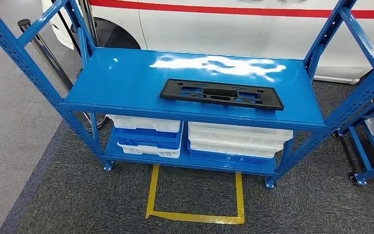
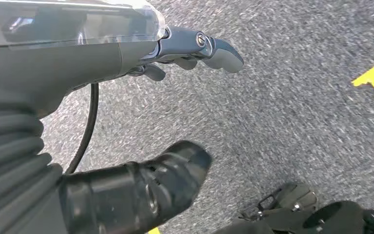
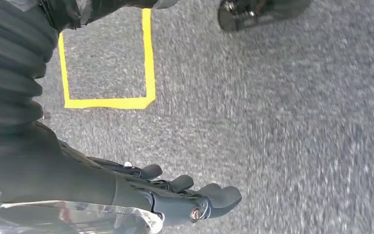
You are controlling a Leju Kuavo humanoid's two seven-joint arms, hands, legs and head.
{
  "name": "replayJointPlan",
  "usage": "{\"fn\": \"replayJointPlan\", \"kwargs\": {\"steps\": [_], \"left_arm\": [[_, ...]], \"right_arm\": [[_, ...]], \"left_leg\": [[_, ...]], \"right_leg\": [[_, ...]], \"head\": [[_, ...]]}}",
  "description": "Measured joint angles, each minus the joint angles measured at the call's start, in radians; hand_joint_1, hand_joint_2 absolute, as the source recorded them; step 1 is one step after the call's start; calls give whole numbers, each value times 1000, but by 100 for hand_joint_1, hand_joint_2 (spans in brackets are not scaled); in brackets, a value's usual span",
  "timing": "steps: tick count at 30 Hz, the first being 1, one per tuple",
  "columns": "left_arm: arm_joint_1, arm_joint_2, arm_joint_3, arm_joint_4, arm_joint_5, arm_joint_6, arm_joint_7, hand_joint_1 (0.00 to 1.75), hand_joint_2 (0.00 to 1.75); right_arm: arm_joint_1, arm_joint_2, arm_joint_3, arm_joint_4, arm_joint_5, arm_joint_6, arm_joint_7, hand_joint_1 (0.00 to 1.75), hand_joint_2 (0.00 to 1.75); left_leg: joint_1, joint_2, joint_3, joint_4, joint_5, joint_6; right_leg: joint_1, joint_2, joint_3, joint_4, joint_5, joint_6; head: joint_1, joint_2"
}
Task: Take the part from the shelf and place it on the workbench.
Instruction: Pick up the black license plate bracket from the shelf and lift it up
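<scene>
- Head view: blue metal shelf (image 1: 126, 80) stands straight ahead on grey carpet (image 1: 78, 204).
- Black part (image 1: 221, 94), flat, rectangular, with cut-outs, lies on the shelf's upper deck, right of centre and close to the front edge. Long side runs along that edge. Nothing touches it.
- Lower deck: stacked white trays (image 1: 238, 139) and blue trays (image 1: 146, 137), in two stacks side by side.
- Yellow tape outline (image 1: 195, 214) on the carpet just in front of the shelf, open toward it.
- White vehicle with a red stripe (image 1: 233, 24) behind the shelf.
- A second blue rack (image 1: 370, 146) at the right edge, holding white bins.
- Left wrist view: left robot hand (image 2: 175, 53) hangs over the carpet, released, holding nothing; thumb and fingers are apart, fingers extended. A corner of yellow tape shows at the frame edge.
- Right wrist view: right robot hand (image 3: 185, 195) also over carpet, released and holding nothing, fingers extended and slightly spread. Yellow tape outline visible on the floor near it.
- Both wrist views are motion-blurred; fine detail of the carpet cannot be made out.
</scene>
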Motion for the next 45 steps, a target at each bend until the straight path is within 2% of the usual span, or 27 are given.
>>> {"fn": "replayJointPlan", "kwargs": {"steps": [7, 11, 15, 20, 25, 29, 34, 41, 45], "left_arm": [[-8, -11, 49, 12, -66, 13, -22, 0, 0], [-14, -16, 76, 20, -104, 21, -34, 0, 0], [-17, -21, 98, 24, -136, 29, -41, 0, 0], [-21, -25, 123, 31, -169, 36, -50, 0, 0], [-24, -29, 143, 35, -196, 42, -58, 0, 0], [-26, -31, 156, 38, -212, 46, -66, 0, 0], [-28, -32, 168, 40, -228, 49, -71, 0, 0], [-30, -33, 185, 42, -245, 51, -86, 0, 0], [-30, -33, 188, 42, -251, 50, -90, 0, 0]], "right_arm": [[-8, 16, -158, -1, 126, -49, -23, 0, 175], [-16, 25, -270, -2, 210, -76, -45, 0, 0], [-28, 30, -391, -2, 275, -97, -98, 0, 0], [-37, 36, -524, -49, 301, -111, -215, 0, 0], [-32, 50, -551, -180, 269, -115, -324, 0, 0], [-18, 65, -539, -304, 250, -128, -381, 0, 0], [13, 79, -478, -475, 248, -139, -436, 0, 0], [53, 78, -318, -677, 262, -147, -490, 0, 0], [61, 74, -252, -739, 270, -148, -501, 0, 0]], "left_leg": [[0, 0, 0, 0, 0, 0], [0, 0, 0, 0, 0, 0], [0, 0, 0, 0, 0, 0], [0, 0, 0, 0, 0, 0], [0, 0, 0, 0, 0, 0], [0, 0, 0, 0, 0, 0], [0, 0, 0, 0, 0, 0], [0, 0, 1, 0, 0, 0], [0, -1, 1, 1, 0, 0]], "right_leg": [[0, 0, 0, 0, 0, 0], [0, 0, 0, 0, 0, 0], [0, 0, 0, 0, 0, 0], [0, 0, 0, 0, 0, 0], [0, 0, 0, 0, 0, 0], [0, 0, 0, 0, 0, 0], [0, 0, 0, 0, 0, 0], [0, 0, 0, 0, 0, 0], [0, -1, 0, 0, 0, 0]], "head": [[0, 0], [0, 0], [0, 0], [0, 0], [0, 0], [0, 0], [0, 0], [0, 0], [0, 0]]}}
